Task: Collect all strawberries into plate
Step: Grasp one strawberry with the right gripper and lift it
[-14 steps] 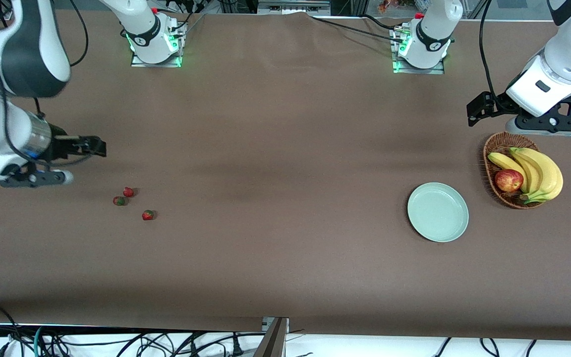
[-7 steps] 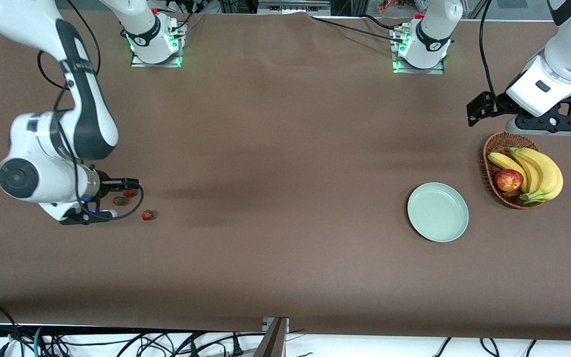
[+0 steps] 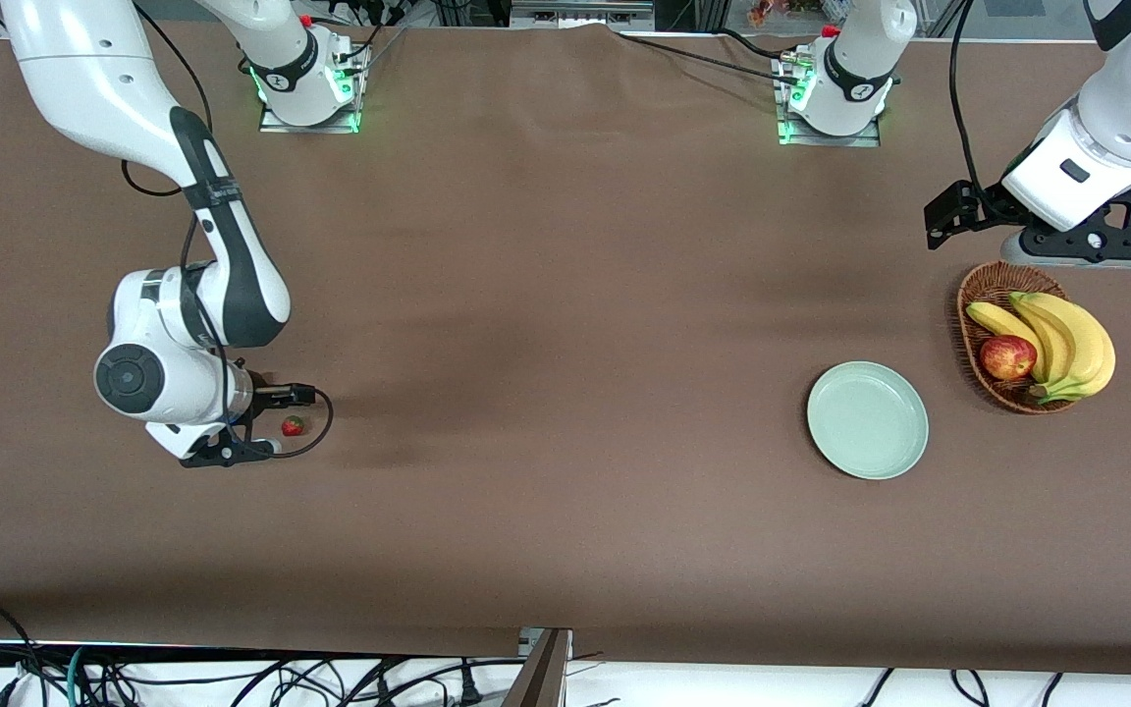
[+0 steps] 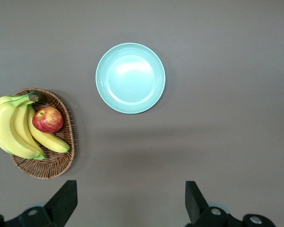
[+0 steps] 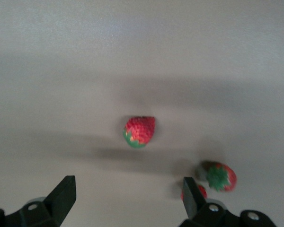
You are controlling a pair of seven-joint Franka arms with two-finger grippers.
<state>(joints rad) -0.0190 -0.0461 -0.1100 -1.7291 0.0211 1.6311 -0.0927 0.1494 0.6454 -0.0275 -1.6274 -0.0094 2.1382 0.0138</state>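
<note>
Front view shows the right tool (image 3: 261, 424) low over the strawberries (image 3: 293, 425) near the desk's edge at the right arm's end; only one berry is visible there, the arm's wrist hiding the rest. The right wrist view shows that tool's fingers (image 5: 61, 194) spread wide and holding nothing, with one strawberry (image 5: 139, 131) lying on the desk ahead of the gap and two more (image 5: 220, 177) close together off to one side. This looks like lining up for a first pick. The plate (image 3: 867, 419) sits empty toward the left arm's end of the desk, beside the wicker basket (image 3: 980, 295) of bananas (image 3: 1066, 339) and an apple (image 3: 1007, 356). The left tool (image 3: 1086, 241) waits, released, above the desk just by the basket, likely parked clear of the plate.
</note>
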